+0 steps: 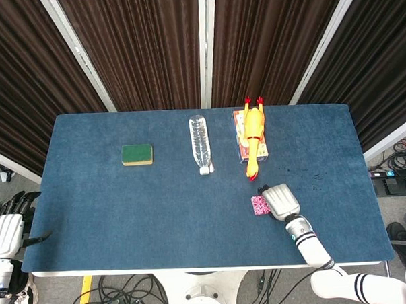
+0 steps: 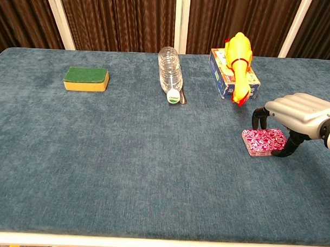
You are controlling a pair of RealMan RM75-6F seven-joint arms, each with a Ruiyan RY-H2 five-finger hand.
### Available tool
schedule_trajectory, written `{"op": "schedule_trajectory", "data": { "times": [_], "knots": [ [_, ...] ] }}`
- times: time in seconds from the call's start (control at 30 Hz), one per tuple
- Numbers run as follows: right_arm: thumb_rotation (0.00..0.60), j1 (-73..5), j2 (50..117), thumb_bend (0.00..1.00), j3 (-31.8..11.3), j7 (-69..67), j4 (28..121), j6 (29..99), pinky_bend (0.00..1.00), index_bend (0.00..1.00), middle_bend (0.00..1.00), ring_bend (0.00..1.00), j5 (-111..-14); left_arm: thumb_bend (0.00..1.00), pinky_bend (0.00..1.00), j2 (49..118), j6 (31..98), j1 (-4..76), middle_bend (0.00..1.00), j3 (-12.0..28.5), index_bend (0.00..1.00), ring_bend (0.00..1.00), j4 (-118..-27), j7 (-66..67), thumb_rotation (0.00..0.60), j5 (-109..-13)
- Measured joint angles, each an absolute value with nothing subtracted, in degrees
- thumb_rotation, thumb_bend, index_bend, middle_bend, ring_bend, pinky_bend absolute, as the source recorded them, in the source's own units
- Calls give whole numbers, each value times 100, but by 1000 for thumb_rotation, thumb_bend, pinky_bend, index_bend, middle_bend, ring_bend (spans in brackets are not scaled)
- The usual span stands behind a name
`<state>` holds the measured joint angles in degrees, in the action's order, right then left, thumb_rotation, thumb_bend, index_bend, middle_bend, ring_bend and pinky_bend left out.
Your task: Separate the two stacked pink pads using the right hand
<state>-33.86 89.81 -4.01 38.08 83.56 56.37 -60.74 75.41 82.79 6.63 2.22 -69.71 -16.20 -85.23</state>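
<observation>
Pink pads (image 2: 263, 140), still stacked, lie on the blue table (image 2: 126, 154) right of its middle. Right hand (image 2: 300, 113) arches over them, fingers apart, fingertips (image 2: 258, 117) at the far edge and thumb at the near side; actual contact cannot be told. Risk: both pads lift together. Left hand (image 1: 7, 231) hangs idle, fingers apart.

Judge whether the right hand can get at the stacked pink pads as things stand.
Probably yes. The right hand is arched over the pink pads, its fingers curling down at their far and near edges. Nothing lies between them; the rubber chicken sits apart.
</observation>
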Motion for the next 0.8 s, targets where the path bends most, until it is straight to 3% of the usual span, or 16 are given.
{"op": "schedule_trajectory", "data": {
  "times": [0.8],
  "knots": [
    [600, -3433, 8891, 121, -407, 3737, 8594, 5848, 939, 413, 408, 845, -6164, 28, 177, 7541, 8257, 665, 155, 218, 163, 79, -6962, -1679, 600, -8537]
  ]
}}
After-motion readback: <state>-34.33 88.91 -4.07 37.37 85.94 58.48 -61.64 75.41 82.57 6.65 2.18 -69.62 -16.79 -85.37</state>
